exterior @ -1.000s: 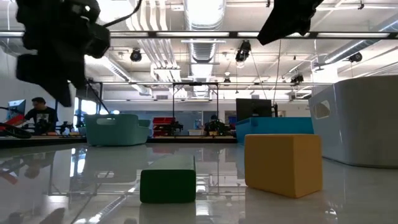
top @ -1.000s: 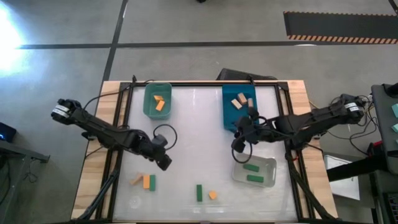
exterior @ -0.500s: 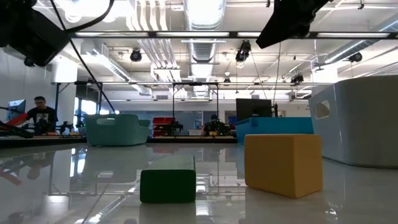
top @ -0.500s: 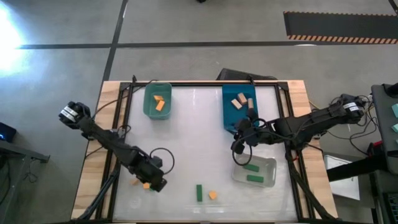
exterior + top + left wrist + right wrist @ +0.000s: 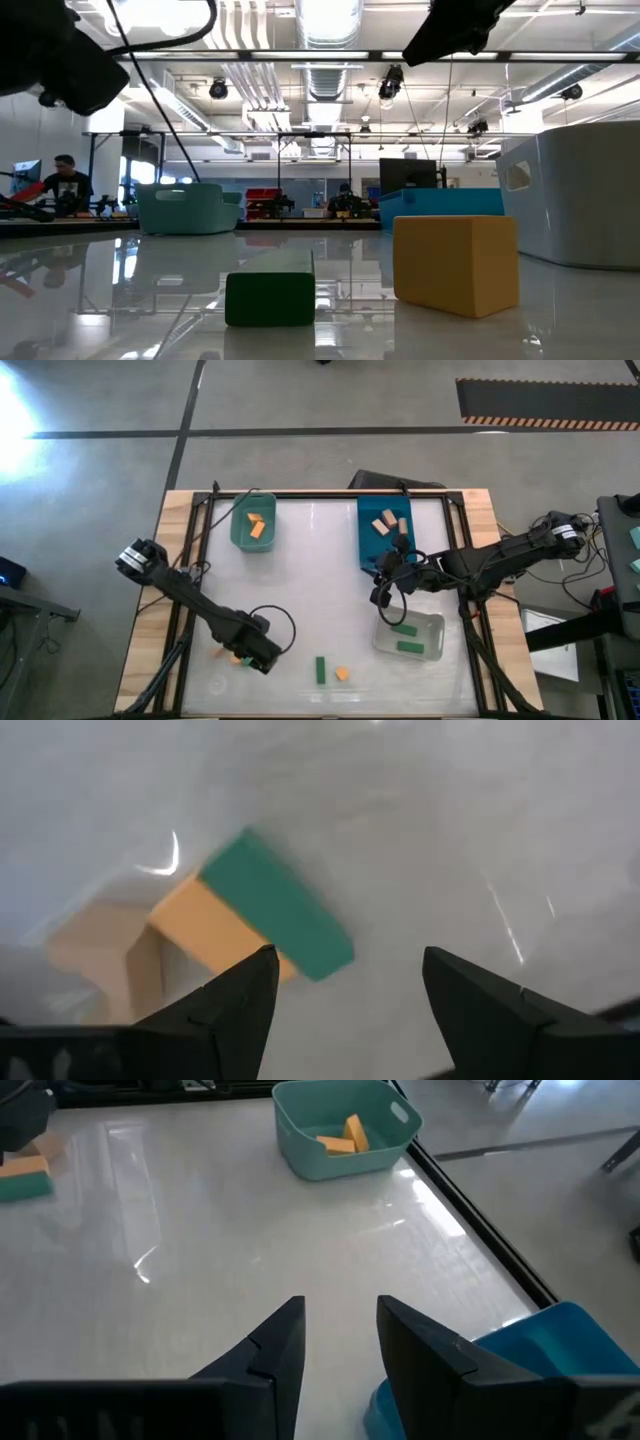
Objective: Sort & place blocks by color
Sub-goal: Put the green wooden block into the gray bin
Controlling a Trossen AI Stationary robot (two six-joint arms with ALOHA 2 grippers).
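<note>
My left gripper [image 5: 262, 658] [image 5: 345, 985] is open and hovers over a cluster of three blocks near the table's near-left part. The cluster is a green block [image 5: 275, 920], an orange block [image 5: 215, 935] [image 5: 236, 657] and a tan block [image 5: 90, 945], lying flat side by side. A green block [image 5: 320, 670] [image 5: 270, 298] and an orange block [image 5: 342, 673] [image 5: 455, 262] lie loose by the near edge. My right gripper [image 5: 383, 592] [image 5: 340, 1340] is open and empty, above the table between the blue bin and the clear bin.
The teal bin [image 5: 253, 520] [image 5: 345, 1125] at the far left holds orange blocks. The blue bin [image 5: 383, 532] holds tan blocks. The clear bin [image 5: 410, 637] at the near right holds green blocks. The table's middle [image 5: 320, 580] is bare white surface.
My left gripper has swung toward the table's near edge and come down over the cluster of three blocks, which it now partly covers in the high view. The blocks have not moved.
</note>
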